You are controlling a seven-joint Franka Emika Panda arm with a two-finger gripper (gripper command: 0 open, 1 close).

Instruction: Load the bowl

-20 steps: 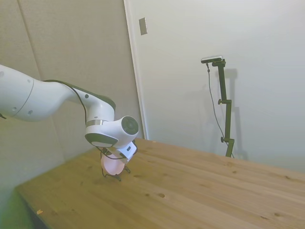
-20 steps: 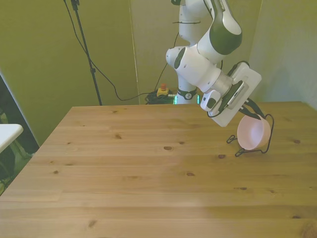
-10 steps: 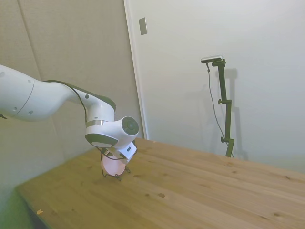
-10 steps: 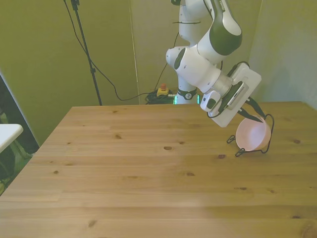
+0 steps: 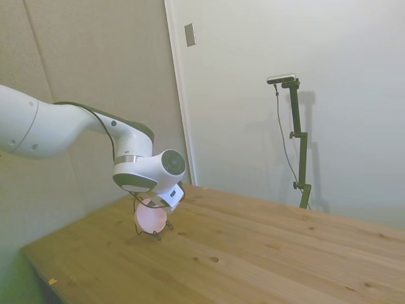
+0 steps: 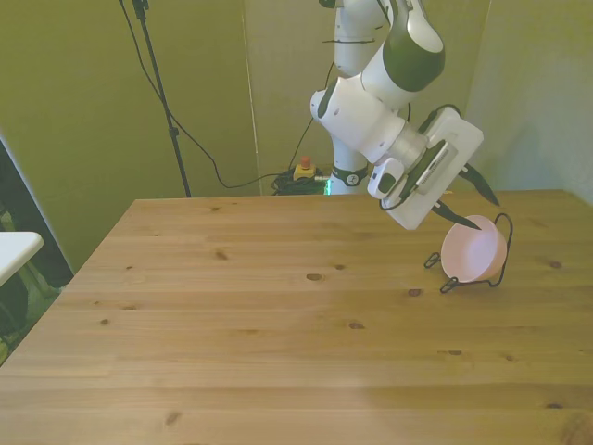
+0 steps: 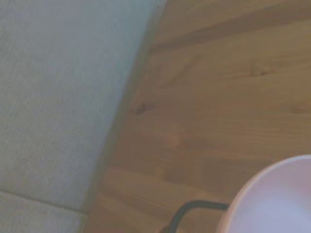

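Sitting on edge in a thin black wire rack [image 6: 498,248], the bowl [image 6: 470,252] is over by the desk [image 6: 278,315] edge on the front view's right. The gripper [image 6: 474,197] hangs just above it, jaws spread and holding nothing. Looks like light, stiff, smooth plastic, so probably slippery; I'd pinch across the rim if it needs grabbing, not the curved wall.
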